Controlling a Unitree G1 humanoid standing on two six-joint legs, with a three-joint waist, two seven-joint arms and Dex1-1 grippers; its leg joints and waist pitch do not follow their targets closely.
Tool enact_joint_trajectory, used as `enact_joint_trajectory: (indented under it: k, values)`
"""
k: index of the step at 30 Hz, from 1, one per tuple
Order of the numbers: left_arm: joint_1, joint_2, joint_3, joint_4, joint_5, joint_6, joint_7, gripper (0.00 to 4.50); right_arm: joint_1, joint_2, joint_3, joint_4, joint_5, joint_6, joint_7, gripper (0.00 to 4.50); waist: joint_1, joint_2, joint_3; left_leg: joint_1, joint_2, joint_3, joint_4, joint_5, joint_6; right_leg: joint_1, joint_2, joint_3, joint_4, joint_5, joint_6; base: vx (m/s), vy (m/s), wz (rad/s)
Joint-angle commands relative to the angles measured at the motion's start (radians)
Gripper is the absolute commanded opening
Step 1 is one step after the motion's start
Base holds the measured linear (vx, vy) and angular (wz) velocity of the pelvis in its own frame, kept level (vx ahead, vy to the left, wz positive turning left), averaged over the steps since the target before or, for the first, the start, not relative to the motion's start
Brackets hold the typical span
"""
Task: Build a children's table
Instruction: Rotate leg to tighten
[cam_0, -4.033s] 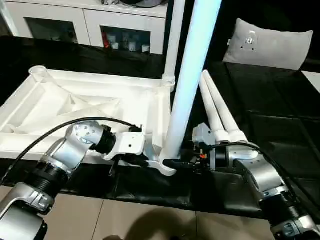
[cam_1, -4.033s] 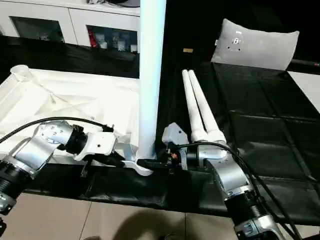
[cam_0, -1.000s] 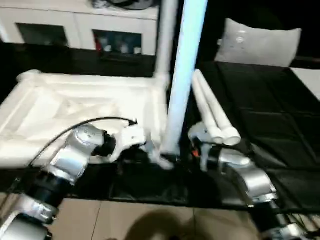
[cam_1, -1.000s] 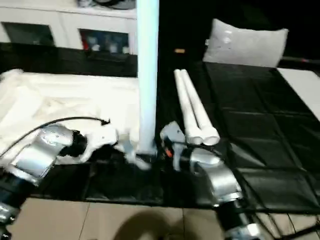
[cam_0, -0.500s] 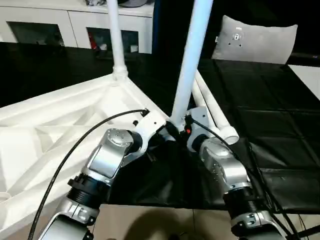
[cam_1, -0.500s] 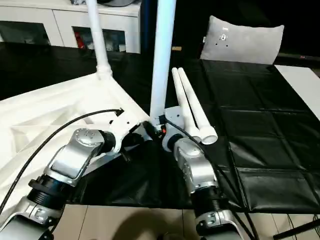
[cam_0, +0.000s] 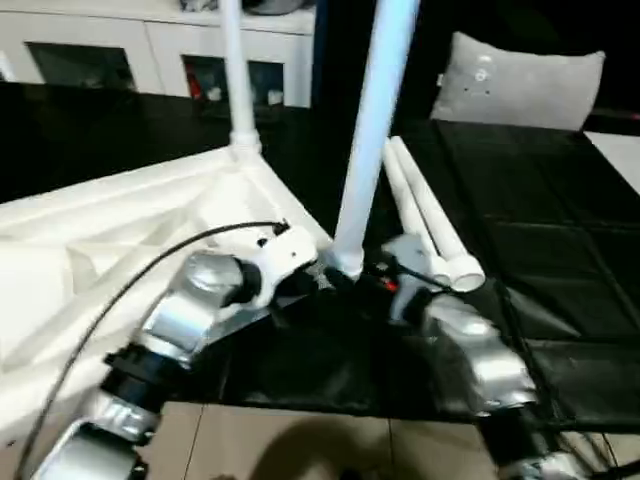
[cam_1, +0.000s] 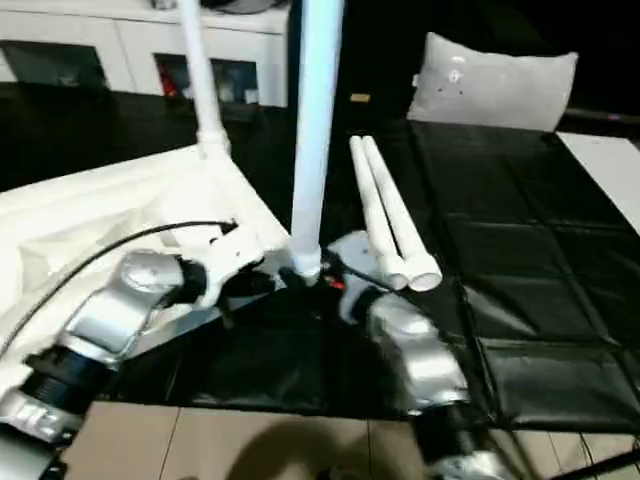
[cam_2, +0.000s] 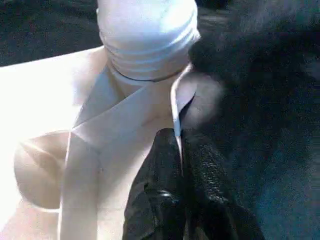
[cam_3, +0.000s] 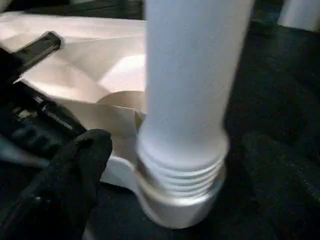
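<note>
Head view: the white plastic table top (cam_0: 110, 230) lies ribs-up on the black worktop (cam_0: 560, 230). Two long white tube legs (cam_0: 372, 130) stand in its corners; two spare white legs (cam_0: 430, 225) lie beside it.
Left wrist view: left gripper (cam_2: 181, 150) pinches shut on the top's thin edge.
Right wrist view: right gripper (cam_3: 150, 165) spread wide around the leg's threaded end, not squeezing.
Handling: looks light, stiff, slippery. Best to hold low.

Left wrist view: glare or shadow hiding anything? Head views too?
Left wrist view: glare washes out the table top beside the upright leg; the left gripper, shut on its rim, is plain to see. Left eye view: shadow on the floor.
</note>
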Motion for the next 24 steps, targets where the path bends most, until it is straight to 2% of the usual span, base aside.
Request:
enact_joint_trajectory:
  k: [1, 3, 4, 7, 9, 10, 11, 13, 15, 16, 18, 19, 21, 22, 24]
  values:
    - [-0.015, 0.026, -0.042, 0.001, -0.022, -0.115, -0.092, 0.0, 0.006, -0.047, 0.017, -0.041, 0.034, -0.008, 0.108, 4.47, 0.004, 0.012, -0.071, 0.001, 0.011, 0.012, -0.066, -0.161, 0.056, 0.064, -0.068, 0.042, -0.075, -0.235, -0.178, 0.0, 0.0, 0.0]
    - [-0.014, 0.044, -0.053, 0.013, -0.025, -0.156, -0.126, 0.0, 0.007, -0.069, 0.029, -0.047, 0.034, -0.011, 0.143, 4.47, 0.009, 0.016, -0.072, 0.004, 0.012, 0.013, -0.066, -0.168, 0.054, 0.063, -0.069, 0.043, -0.075, -0.235, -0.183, 0.0, 0.0, 0.0]
    - [-0.015, 0.073, -0.066, 0.033, -0.039, -0.215, -0.2, 0.0, 0.002, -0.115, 0.054, -0.057, 0.041, -0.009, 0.229, 4.47, 0.012, 0.016, -0.072, 0.005, 0.01, 0.011, -0.068, -0.174, 0.052, 0.065, -0.069, 0.042, -0.075, -0.228, -0.186, 0.0, 0.0, 0.0]
    - [-0.017, 0.086, -0.068, 0.045, -0.051, -0.242, -0.247, 0.0, -0.005, -0.147, 0.074, -0.057, 0.039, -0.013, 0.286, 4.47, 0.014, 0.014, -0.072, 0.007, 0.013, 0.013, -0.069, -0.187, 0.043, 0.065, -0.072, 0.043, -0.072, -0.229, -0.193, 0.0, 0.0, 0.0]
    - [-0.027, 0.104, -0.082, 0.059, -0.047, -0.271, -0.282, 0.0, -0.011, -0.168, 0.088, -0.055, 0.047, -0.006, 0.337, 4.47, 0.015, 0.01, -0.072, 0.006, 0.012, 0.012, -0.069, -0.194, 0.045, 0.066, -0.072, 0.041, -0.073, -0.248, -0.191, 0.0, 0.0, 0.0]
    - [-0.044, 0.13, -0.099, 0.08, -0.047, -0.316, -0.345, 0.0, -0.024, -0.191, 0.108, -0.043, 0.046, 0.004, 0.389, 4.47, 0.016, 0.004, -0.072, 0.004, 0.011, 0.011, -0.069, -0.187, 0.047, 0.067, -0.073, 0.041, -0.075, -0.268, -0.182, 0.0, 0.0, 0.0]
    - [-0.047, 0.134, -0.101, 0.082, -0.047, -0.322, -0.354, 0.0, -0.026, -0.193, 0.111, -0.041, 0.046, 0.007, 0.395, 4.31, 0.016, 0.001, -0.073, 0.003, 0.01, 0.012, -0.068, -0.182, 0.049, 0.068, -0.073, 0.042, -0.074, -0.273, -0.179, 0.0, 0.0, 0.0]
    - [-0.059, 0.149, -0.11, 0.09, -0.054, -0.343, -0.398, 0.0, -0.038, -0.2, 0.123, -0.029, 0.047, 0.016, 0.42, 4.13, 0.014, 0.003, -0.071, 0.001, 0.011, 0.012, -0.069, -0.178, 0.045, 0.067, -0.075, 0.041, -0.075, -0.294, -0.171, 0.0, 0.0, 0.0]
    - [-0.069, 0.159, -0.119, 0.101, -0.053, -0.375, -0.427, 0.0, -0.044, -0.203, 0.131, -0.021, 0.05, 0.02, 0.435, 4.1, 0.016, 0.005, -0.071, 0.004, 0.012, 0.013, -0.067, -0.174, 0.043, 0.064, -0.075, 0.042, -0.077, -0.31, -0.165, 0.0, 0.0, 0.0]
    - [-0.075, 0.164, -0.121, 0.108, -0.055, -0.389, -0.447, 0.0, -0.049, -0.205, 0.139, -0.015, 0.051, 0.022, 0.448, 3.83, 0.015, -0.006, -0.073, 0.003, 0.013, 0.013, -0.068, -0.165, 0.044, 0.065, -0.074, 0.041, -0.075, -0.301, -0.166, 0.0, 0.0, 0.0]
    - [-0.082, 0.167, -0.123, 0.113, -0.056, -0.404, -0.469, 0.0, -0.052, -0.207, 0.148, -0.008, 0.049, 0.022, 0.463, 3.73, 0.017, 0.0, -0.074, 0.002, 0.014, 0.012, -0.068, -0.152, 0.042, 0.066, -0.076, 0.042, -0.071, -0.278, -0.172, 0.0, 0.0, 0.0]
    - [-0.085, 0.167, -0.123, 0.116, -0.057, -0.405, -0.477, 0.0, -0.053, -0.206, 0.149, -0.006, 0.048, 0.021, 0.468, 3.73, 0.017, -0.002, -0.074, 0.003, 0.015, 0.013, -0.067, -0.149, 0.043, 0.066, -0.076, 0.041, -0.07, -0.264, -0.177, 0.0, 0.0, 0.0]
    - [-0.096, 0.17, -0.131, 0.132, -0.054, -0.43, -0.487, 0.0, -0.056, -0.205, 0.156, -0.004, 0.054, 0.027, 0.485, 3.64, 0.018, -0.001, -0.075, 0.003, 0.014, 0.013, -0.067, -0.146, 0.045, 0.066, -0.076, 0.041, -0.067, -0.248, -0.183, 0.0, 0.0, 0.0]
    - [-0.1, 0.169, -0.132, 0.138, -0.054, -0.433, -0.489, 0.0, -0.056, -0.204, 0.16, -0.006, 0.056, 0.029, 0.491, 3.36, 0.018, -0.002, -0.074, 0.003, 0.014, 0.014, -0.067, -0.146, 0.045, 0.066, -0.076, 0.041, -0.067, -0.247, -0.185, 0.0, 0.0, 0.0]
    - [-0.106, 0.168, -0.134, 0.146, -0.053, -0.445, -0.491, 0.0, -0.055, -0.202, 0.166, -0.009, 0.057, 0.034, 0.498, 3.3, 0.019, -0.002, -0.074, 0.004, 0.014, 0.014, -0.067, -0.148, 0.043, 0.066, -0.076, 0.041, -0.067, -0.256, -0.183, 0.0, 0.0, 0.0]
